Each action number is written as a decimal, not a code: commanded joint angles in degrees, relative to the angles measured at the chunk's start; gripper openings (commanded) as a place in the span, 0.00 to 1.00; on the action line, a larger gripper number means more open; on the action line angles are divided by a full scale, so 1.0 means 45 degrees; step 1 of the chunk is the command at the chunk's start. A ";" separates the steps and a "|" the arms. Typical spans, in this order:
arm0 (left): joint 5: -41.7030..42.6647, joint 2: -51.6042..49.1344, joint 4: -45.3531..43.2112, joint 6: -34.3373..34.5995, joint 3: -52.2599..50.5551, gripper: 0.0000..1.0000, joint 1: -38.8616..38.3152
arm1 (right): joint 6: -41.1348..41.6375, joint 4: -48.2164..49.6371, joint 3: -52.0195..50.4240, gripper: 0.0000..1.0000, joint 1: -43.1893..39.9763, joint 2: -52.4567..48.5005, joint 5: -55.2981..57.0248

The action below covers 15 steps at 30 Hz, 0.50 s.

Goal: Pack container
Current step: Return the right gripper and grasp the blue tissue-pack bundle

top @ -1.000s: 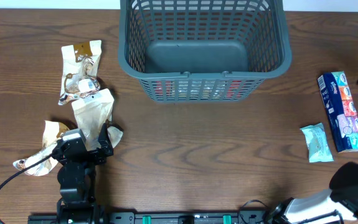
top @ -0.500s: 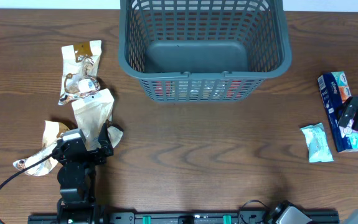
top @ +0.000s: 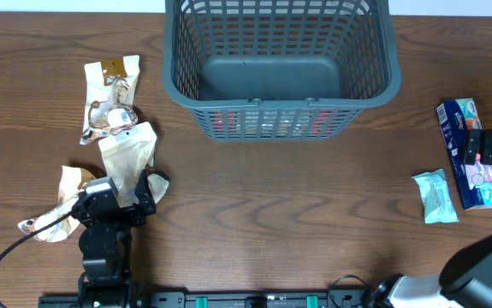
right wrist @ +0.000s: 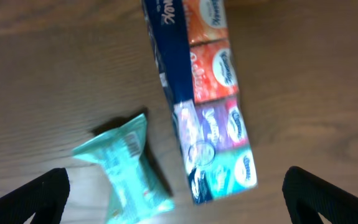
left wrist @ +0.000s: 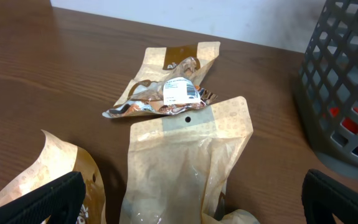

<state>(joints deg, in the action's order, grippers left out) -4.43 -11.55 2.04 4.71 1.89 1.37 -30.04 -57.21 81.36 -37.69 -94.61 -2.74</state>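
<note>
Jaws of the left gripper (left wrist: 191, 202) stand wide apart at the two lower corners of the left wrist view, and they hold nothing. A pale kraft pouch (left wrist: 185, 162) lies flat on the table (top: 271, 197) between them, with its hang hole at the far end. A second kraft pouch (left wrist: 48, 174) is just beside it at the lower left, crumpled and partly cut by the frame edge. Behind the flat pouch, touching its top edge, lies a crushed brown-and-cream snack bag (left wrist: 166, 87) with a white label. At the right side of the overhead view, the right gripper (right wrist: 179, 199) hangs above the table with its jaws also fully spread and empty. Under it there is a long tissue pack (right wrist: 203, 93) (blue on one side, orange, purple and green on the other). A mint-green packet (right wrist: 126, 171) lies just beside its lower left end. The container (top: 280, 64) stands at the top centre of the overhead view, well apart from both groups, and its solid bottom is bare. Something red shows through its lower front slots; what it is I cannot tell.
</note>
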 commanded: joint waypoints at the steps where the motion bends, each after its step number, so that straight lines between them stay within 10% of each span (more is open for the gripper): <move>1: 0.0073 -0.0010 0.0083 0.0117 -0.0253 0.99 -0.0049 | -0.1719 0.0379 0.0010 0.99 -0.0117 -0.1030 -0.0151; 15: 0.0078 -0.0010 0.0083 0.0117 -0.0253 0.99 -0.0049 | -0.3419 0.3206 0.0015 0.99 -0.0165 -0.3706 -0.0209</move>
<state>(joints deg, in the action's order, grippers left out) -4.43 -11.55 2.04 4.73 1.89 1.37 -42.72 -43.79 81.30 -37.69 -109.97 -3.05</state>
